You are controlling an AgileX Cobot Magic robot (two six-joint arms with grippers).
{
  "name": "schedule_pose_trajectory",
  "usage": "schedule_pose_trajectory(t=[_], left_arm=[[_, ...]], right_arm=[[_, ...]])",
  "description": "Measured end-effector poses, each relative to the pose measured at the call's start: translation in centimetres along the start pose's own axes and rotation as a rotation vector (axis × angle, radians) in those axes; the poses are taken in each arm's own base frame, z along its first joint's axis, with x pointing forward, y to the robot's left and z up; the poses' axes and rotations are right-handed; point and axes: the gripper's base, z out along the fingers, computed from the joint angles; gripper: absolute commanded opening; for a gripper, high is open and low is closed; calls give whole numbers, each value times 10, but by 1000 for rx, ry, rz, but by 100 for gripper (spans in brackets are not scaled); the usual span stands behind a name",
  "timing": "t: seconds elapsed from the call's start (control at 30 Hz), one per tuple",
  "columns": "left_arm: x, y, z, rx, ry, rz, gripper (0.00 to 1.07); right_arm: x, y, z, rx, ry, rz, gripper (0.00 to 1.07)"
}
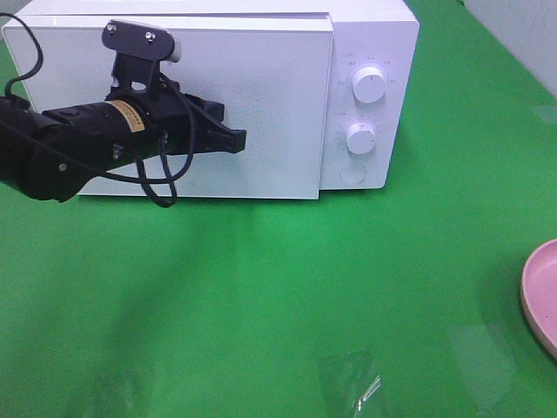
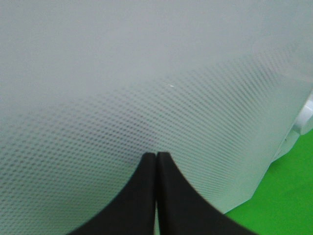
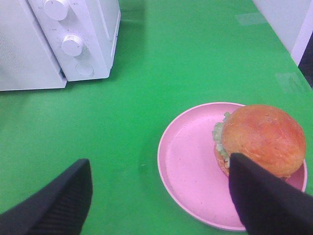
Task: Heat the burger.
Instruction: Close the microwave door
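Note:
The burger [image 3: 261,139], with a golden-brown bun and green lettuce, sits on a pink plate [image 3: 188,166] in the right wrist view. In the high view only the plate's rim [image 1: 541,292] shows at the right edge and the burger is out of view. My right gripper [image 3: 161,196] is open, its fingers wide apart above the plate's near side; one fingertip [image 3: 259,196] overlaps the burger's edge. My left gripper [image 1: 233,139] is shut and empty, its tips [image 2: 156,161] up against the slightly open door [image 1: 252,104] of the white microwave [image 1: 370,35].
The microwave stands at the back of the green table, with two knobs [image 1: 369,85] and a round button [image 1: 352,173] on its right panel. Pieces of clear tape [image 1: 357,383] lie on the cloth near the front.

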Motion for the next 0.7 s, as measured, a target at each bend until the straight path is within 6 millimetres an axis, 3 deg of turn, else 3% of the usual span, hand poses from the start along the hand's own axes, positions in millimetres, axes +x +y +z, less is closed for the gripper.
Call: schedule_pose_trajectory(t=[0.7], left_arm=[[-11, -39, 46, 71, 18, 35, 0]], right_arm=[[0, 0, 0, 0, 0, 0, 76]])
